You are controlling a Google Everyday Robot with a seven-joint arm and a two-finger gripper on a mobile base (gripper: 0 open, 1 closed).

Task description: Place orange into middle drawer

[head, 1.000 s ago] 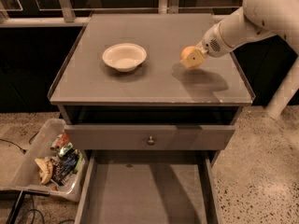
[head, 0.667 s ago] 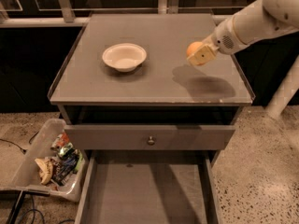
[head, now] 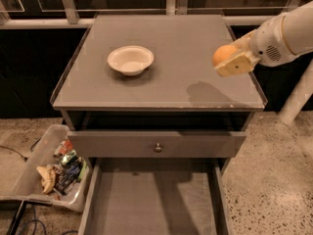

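My gripper [head: 234, 62] hangs over the cabinet top [head: 161, 82], jaws closed on the orange [head: 222, 54]; a slack grip could drop it outside the middle drawer [head: 151, 204].

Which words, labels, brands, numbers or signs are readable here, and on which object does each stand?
None can be read.
The cabinet, white bowl, middle drawer and robot arm show no text.
The packets in the plastic bin on the floor: print not legible.
The gripper, above the cabinet top's right side, holds the orange; neither shows any marking.
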